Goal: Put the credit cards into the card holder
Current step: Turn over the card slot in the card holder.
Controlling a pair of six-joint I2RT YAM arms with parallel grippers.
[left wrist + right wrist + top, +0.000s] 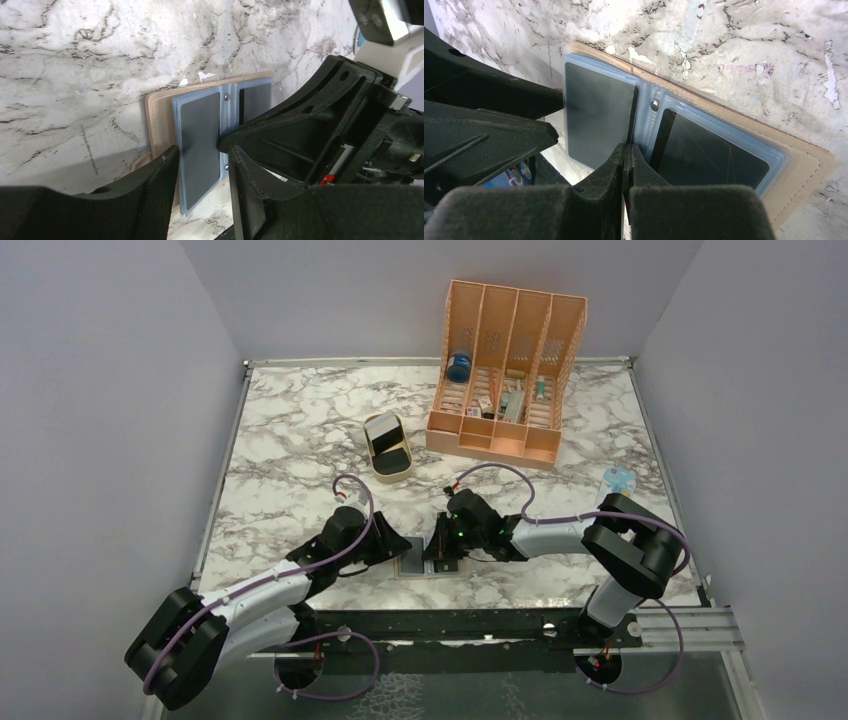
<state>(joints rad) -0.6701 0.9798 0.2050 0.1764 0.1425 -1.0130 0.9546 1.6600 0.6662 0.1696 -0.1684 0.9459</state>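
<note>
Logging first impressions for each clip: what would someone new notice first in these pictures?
The card holder lies open at the near edge of the marble table, with dark credit cards in both light-blue pockets. Both arms meet over it: the right pincer is shut with its tip at the spine, and the left pincer is open astride one pocket. A big orange organizer stands at the far side.

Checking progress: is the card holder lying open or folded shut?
Open: the card holder lies spread flat, both light-blue pockets facing up, showing dark cards.
</note>
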